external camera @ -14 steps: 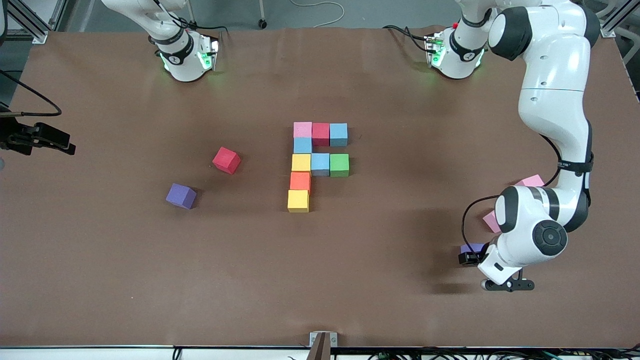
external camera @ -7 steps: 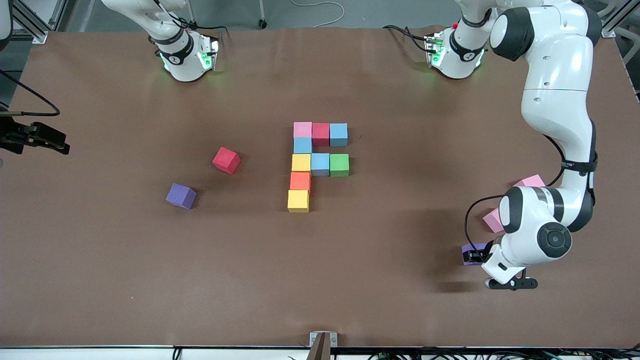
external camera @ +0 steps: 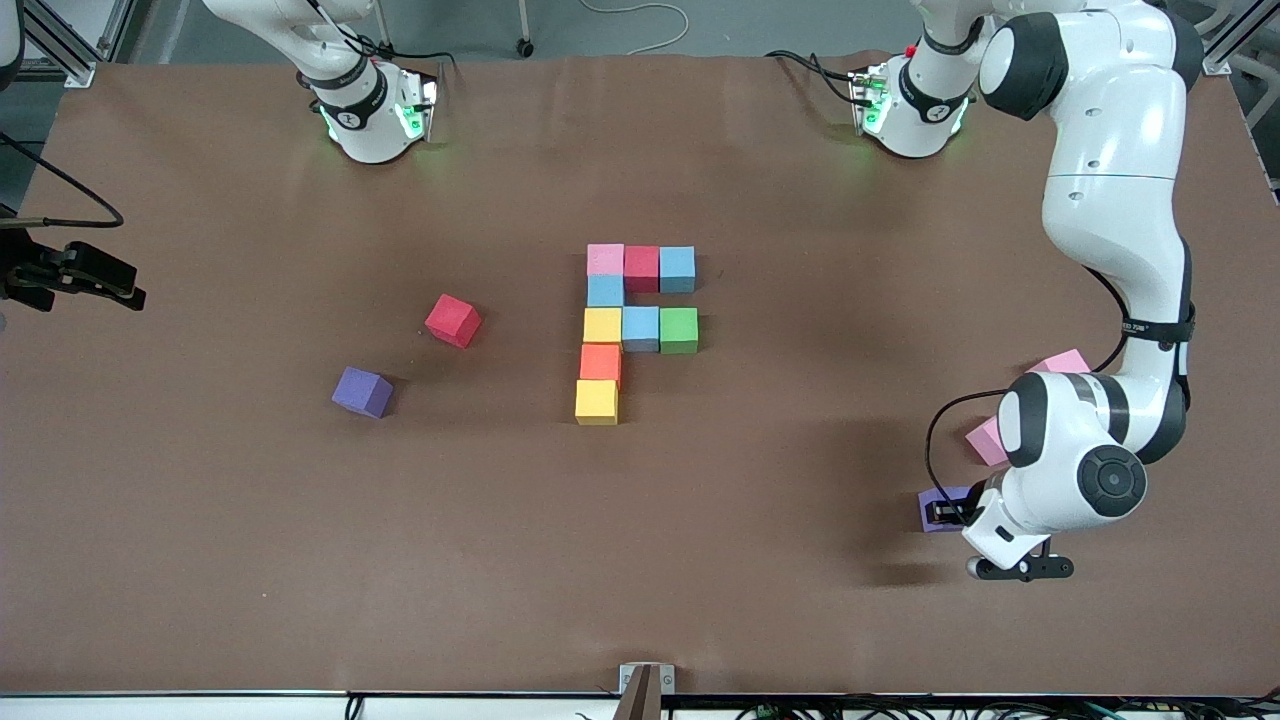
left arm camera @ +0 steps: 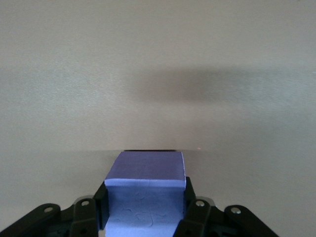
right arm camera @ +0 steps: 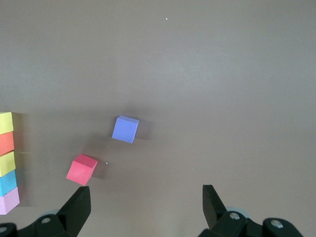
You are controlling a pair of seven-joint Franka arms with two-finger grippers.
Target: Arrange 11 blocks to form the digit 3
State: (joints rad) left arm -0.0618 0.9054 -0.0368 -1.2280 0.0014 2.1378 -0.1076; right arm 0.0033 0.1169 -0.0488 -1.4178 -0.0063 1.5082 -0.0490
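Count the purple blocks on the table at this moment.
2. One purple block lies loose toward the right arm's end, beside the red block. The other purple block sits between the left gripper fingers. More may hide under the left arm.

Partly hidden by the left arm: purple block [external camera: 937,508] and two pink blocks [external camera: 985,440]. Cut off by the frame edge: right end effector [right arm camera: 145,205] fingers, stacked blocks [right arm camera: 7,163].
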